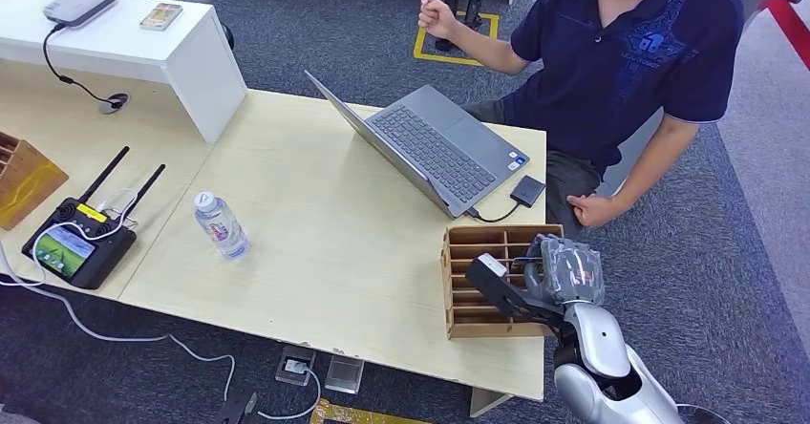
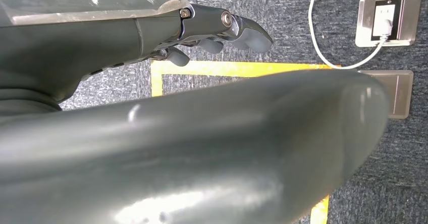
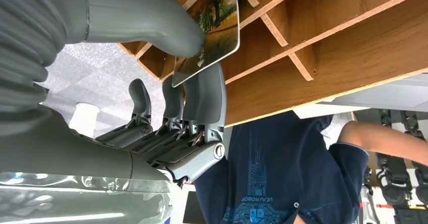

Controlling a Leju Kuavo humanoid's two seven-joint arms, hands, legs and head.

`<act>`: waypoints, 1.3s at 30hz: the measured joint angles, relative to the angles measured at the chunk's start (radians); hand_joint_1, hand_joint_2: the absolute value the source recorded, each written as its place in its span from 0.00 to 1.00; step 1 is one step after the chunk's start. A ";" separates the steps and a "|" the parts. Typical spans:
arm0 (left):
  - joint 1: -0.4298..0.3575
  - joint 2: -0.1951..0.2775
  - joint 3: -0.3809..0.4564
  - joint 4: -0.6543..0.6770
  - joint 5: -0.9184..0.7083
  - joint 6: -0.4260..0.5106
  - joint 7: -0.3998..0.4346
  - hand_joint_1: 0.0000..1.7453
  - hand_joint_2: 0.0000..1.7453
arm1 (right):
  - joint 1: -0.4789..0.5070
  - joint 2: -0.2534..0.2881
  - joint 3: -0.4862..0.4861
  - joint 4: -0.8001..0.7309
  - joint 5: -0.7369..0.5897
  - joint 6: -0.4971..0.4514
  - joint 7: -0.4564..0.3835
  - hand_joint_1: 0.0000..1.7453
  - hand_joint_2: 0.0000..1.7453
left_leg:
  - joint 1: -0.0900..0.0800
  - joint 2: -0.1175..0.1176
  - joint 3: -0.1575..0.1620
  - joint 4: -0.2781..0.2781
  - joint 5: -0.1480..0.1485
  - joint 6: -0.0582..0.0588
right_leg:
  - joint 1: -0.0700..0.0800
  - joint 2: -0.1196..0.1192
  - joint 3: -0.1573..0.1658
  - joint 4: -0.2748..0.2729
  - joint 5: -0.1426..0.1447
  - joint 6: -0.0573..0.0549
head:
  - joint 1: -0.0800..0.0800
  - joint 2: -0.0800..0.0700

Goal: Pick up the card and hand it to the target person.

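A picture-printed card (image 3: 214, 32) sticks out of a slot of the wooden compartment rack (image 3: 323, 37). My right hand (image 3: 151, 128) pinches the card's near end between the thumb and a finger. In the head view the rack (image 1: 478, 321) stands at the desk's near right corner, with my right hand (image 1: 559, 271) at its open face and the card's pale edge (image 1: 492, 265) at the fingertips. The person in a dark blue shirt (image 1: 630, 52) sits beyond the desk's right end, one fist (image 1: 437, 13) raised. My left hand (image 2: 222, 32) hangs over the carpet, holding nothing, its fingers loosely apart.
An open laptop (image 1: 430, 147) with a small dark hub (image 1: 527, 191) lies just beyond the rack. A water bottle (image 1: 221, 225) stands mid-desk, a controller with antennas (image 1: 81, 243) at the left, a white riser (image 1: 115, 37) at the back left. The wooden desk (image 1: 334, 252) ends near my arm.
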 joint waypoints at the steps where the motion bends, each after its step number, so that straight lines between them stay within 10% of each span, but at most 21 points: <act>1: 0.000 0.000 0.000 0.000 0.000 0.000 0.000 0.00 0.00 | 0.000 0.000 0.000 0.000 0.000 0.000 0.000 0.75 1.00 | 0.000 0.000 0.000 0.000 0.000 0.000 | 0.000 0.000 0.000 0.000 0.000 0.000 | 0.000 0.000; 11: 0.000 0.000 0.000 0.000 0.000 0.000 0.000 0.00 0.00 | 0.001 -0.001 0.001 -0.002 -0.002 0.002 0.010 1.00 1.00 | 0.000 0.000 0.000 0.000 0.000 0.000 | 0.000 0.000 0.000 0.000 0.000 0.000 | 0.000 0.000; 33: 0.000 0.000 -0.002 0.000 -0.001 -0.005 -0.007 0.00 0.00 | 0.000 -0.001 0.001 -0.008 -0.014 0.004 0.013 1.00 1.00 | 0.000 0.000 0.001 0.000 0.000 0.000 | 0.000 0.000 0.000 0.000 0.000 0.000 | 0.000 0.000; 39: 0.000 0.001 -0.002 0.000 0.004 -0.009 -0.004 0.00 0.00 | -0.047 -0.023 0.000 -0.053 -0.158 0.202 0.090 1.00 1.00 | 0.000 0.001 0.002 0.000 0.000 0.000 | 0.000 0.000 0.001 0.000 0.000 0.000 | -0.001 0.000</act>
